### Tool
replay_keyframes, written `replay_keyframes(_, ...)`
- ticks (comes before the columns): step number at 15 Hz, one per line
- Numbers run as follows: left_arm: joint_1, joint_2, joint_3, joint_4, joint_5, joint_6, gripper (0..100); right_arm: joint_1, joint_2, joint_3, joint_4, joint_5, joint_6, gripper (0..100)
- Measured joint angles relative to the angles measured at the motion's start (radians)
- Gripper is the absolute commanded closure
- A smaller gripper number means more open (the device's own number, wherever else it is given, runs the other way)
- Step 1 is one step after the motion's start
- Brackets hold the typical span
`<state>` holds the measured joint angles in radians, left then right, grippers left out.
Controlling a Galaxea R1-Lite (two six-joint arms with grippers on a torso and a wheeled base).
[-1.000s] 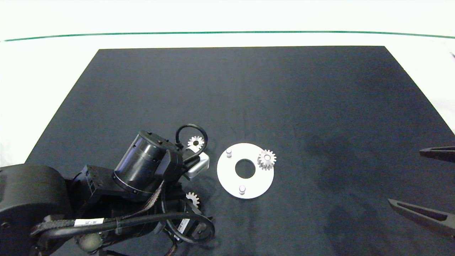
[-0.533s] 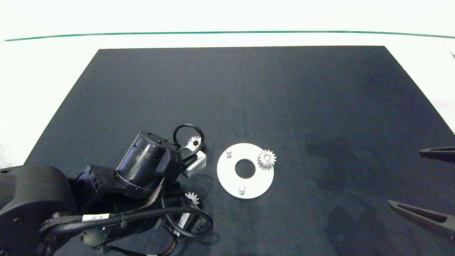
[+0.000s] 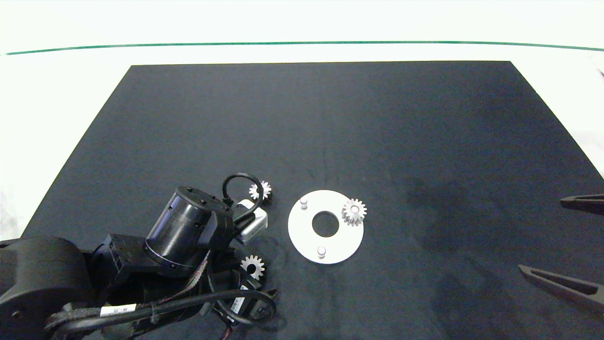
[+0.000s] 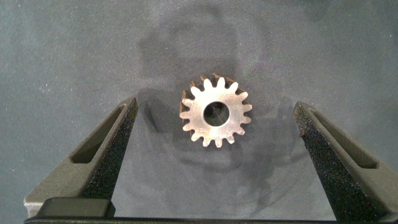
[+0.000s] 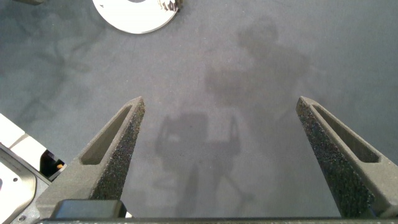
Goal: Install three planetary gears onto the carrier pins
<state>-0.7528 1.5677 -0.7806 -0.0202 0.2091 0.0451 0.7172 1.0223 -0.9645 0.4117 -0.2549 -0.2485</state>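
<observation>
Between the wide-open fingers of the left hand (image 4: 214,134) lies a gear (image 4: 216,112), untouched; right hand (image 5: 221,137) idles wide.

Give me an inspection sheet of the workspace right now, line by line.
Surface: dark mat on a white table.
Job's things: white disc carries one seated gear; two pins bare. Two loose gears lie flat on the mat.
Clutter: nothing seen.
Grippers: left gripper open, straddling the nearer loose gear, not touching it. Right gripper open, empty, parked at the mat's right edge.
Cables: black loop on the left wrist.
Surroundings: green line across the table's far side.
</observation>
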Motion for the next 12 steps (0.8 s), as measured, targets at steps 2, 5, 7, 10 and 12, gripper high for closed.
replay_keyframes(2, -0.001, -0.004, -0.002, -0.001, 0.0, -0.001, 0, 0.0, -0.001, 0.0, 0.0, 0.0, 0.0, 0)
replay_keyframes(5, -0.003, -0.004, 0.001, -0.013, -0.001, -0.002, 0, 0.0, -0.001, 0.001, 0.0, 0.0, 0.0, 0)
replay_keyframes(7, -0.006, -0.001, 0.005, -0.029, -0.001, -0.003, 0, 0.0, -0.001, 0.001, 0.0, 0.0, 0.0, 0)
replay_keyframes(10, -0.008, 0.005, -0.001, -0.035, 0.001, -0.002, 0, 0.0, -0.001, 0.001, 0.0, 0.0, 0.0, 0)
replay_keyframes(12, -0.008, 0.007, -0.001, -0.035, 0.001, -0.002, 0, 0.0, -0.001, 0.002, 0.0, 0.0, 0.0, 0)
